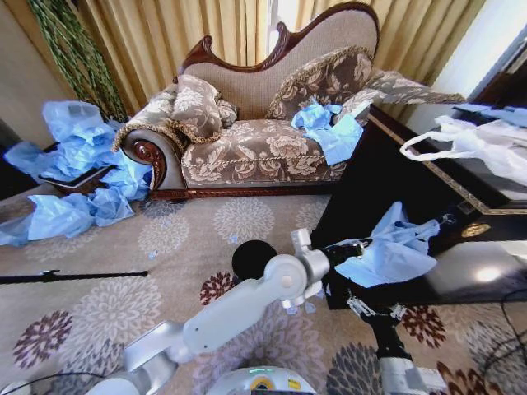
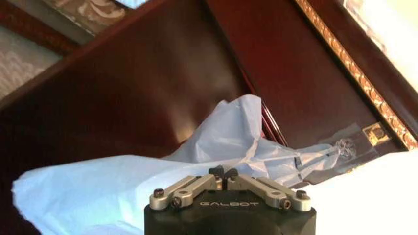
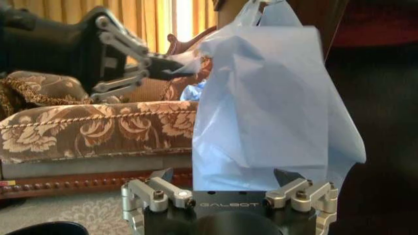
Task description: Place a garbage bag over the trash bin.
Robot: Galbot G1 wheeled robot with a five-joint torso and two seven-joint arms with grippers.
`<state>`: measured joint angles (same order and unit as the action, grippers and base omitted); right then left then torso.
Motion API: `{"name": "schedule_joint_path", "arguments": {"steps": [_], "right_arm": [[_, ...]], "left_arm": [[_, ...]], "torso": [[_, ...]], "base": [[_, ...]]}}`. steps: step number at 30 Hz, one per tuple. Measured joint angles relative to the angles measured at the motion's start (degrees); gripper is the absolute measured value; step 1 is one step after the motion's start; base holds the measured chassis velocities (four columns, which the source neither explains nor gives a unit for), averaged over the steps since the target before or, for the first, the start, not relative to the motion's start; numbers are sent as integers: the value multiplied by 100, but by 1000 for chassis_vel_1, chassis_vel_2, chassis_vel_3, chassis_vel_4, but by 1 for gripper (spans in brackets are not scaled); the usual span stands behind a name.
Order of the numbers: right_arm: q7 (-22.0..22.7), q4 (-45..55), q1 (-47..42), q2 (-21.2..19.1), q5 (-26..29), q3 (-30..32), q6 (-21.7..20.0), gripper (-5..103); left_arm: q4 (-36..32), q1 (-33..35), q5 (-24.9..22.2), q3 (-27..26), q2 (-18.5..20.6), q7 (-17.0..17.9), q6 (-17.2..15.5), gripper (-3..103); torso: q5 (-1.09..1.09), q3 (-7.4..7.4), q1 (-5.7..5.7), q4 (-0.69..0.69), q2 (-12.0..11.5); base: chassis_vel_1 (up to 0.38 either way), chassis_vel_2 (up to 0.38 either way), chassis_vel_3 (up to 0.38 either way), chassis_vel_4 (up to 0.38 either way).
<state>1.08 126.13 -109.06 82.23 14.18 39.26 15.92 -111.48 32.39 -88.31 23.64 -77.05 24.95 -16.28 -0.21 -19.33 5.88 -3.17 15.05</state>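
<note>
Head view: the garbage bag (image 1: 391, 251) hangs at the dark tabletop's (image 1: 387, 177) near edge, pinched shut by the left pincer (image 1: 333, 249). The right pincer (image 3: 228, 178), fingers spread wide, sits below the bag. The trash bin (image 1: 253, 259) stands left on open carpet (image 1: 165, 239).

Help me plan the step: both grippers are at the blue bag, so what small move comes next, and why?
Probably pull the garbage bag's edge out to the left with the left gripper: it already pinches that edge, while the right gripper's fingers stand open below the bag. The trash bin sits unlined nearby.
</note>
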Motion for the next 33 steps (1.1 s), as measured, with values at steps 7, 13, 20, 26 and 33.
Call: {"name": "schedule_joint_path", "arguments": {"steps": [7, 13, 20, 26, 33], "right_arm": [[0, 46, -55, 41, -5, -48, -6, 100], [-12, 56, -88, 85, -64, -73, 13, 100], [-12, 57, -93, 118, -89, -92, 28, 100], [-10, 119, -118, 119, -91, -90, 28, 100], [-9, 167, -169, 169, -122, -94, 61, 100]], "left_arm": [[-309, 277, -145, -246, 317, 45, -35, 0], [-505, 625, -153, -476, 575, 47, -59, 0], [-805, 1219, -162, -1067, 952, 27, -86, 0], [-991, 1555, -208, -1451, 1104, 2, -99, 0], [-1242, 2051, -235, -1961, 1288, -52, -109, 0]], "torso": [[0, 0, 0, 0, 0], [0, 0, 0, 0, 0], [-1, 0, 0, 0, 0], [-1, 0, 0, 0, 0], [0, 0, 0, -1, 0]], "base": [[0, 0, 0, 0], [0, 0, 0, 0], [0, 0, 0, 0], [0, 0, 0, 0], [0, 0, 0, 0]]}}
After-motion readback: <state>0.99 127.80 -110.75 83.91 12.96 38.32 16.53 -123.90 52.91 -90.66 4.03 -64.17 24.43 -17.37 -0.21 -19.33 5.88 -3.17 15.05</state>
